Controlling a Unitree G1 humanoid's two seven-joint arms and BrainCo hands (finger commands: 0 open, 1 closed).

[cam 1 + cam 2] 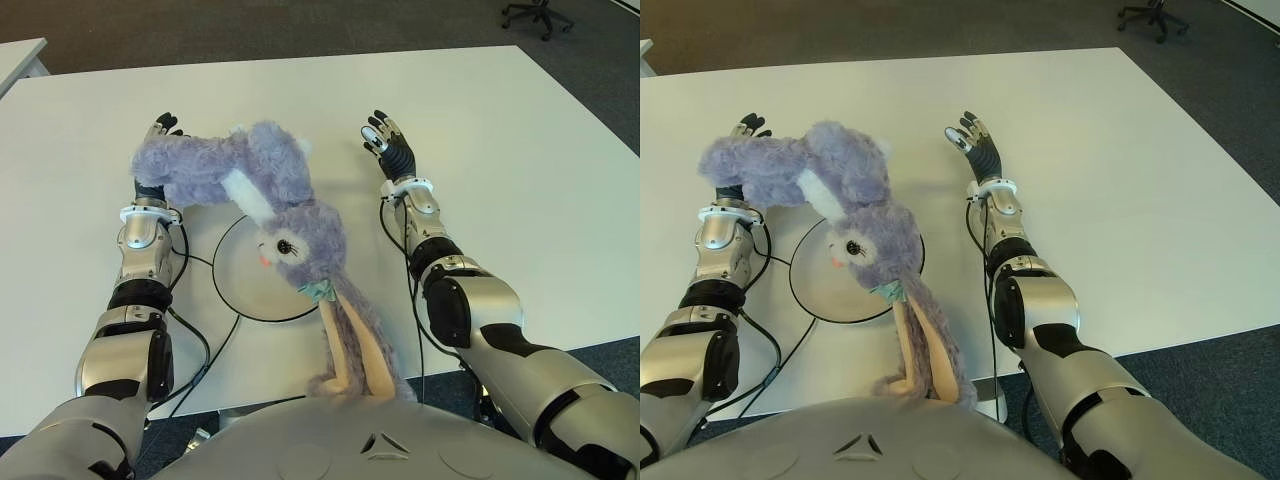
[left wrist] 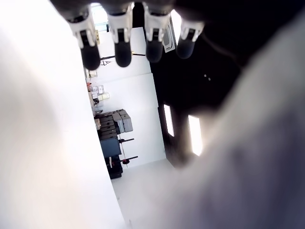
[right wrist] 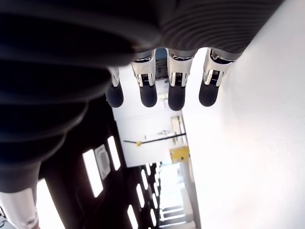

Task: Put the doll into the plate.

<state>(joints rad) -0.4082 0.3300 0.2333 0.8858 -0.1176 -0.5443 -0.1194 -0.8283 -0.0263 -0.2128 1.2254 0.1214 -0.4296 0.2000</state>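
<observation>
The doll [image 1: 262, 185], a fluffy purple rabbit, arches from my left hand [image 1: 164, 126] across to the round white plate [image 1: 232, 290]. Its head [image 1: 868, 243] lies over the plate's right part, and its long ears [image 1: 352, 345] trail past the table's near edge. The doll's body covers the left palm, with only the straight fingertips [image 2: 123, 47] showing beyond the fur; none curl around it. My right hand [image 1: 387, 142] shows to the right of the doll, on its edge over the table with its fingers [image 3: 148, 93] extended and nothing in it.
The white table [image 1: 520, 150] stretches wide to the right and behind the hands. Black cables [image 1: 196, 338] run beside the left arm near the plate. An office chair [image 1: 536, 12] stands on the floor beyond the far right corner.
</observation>
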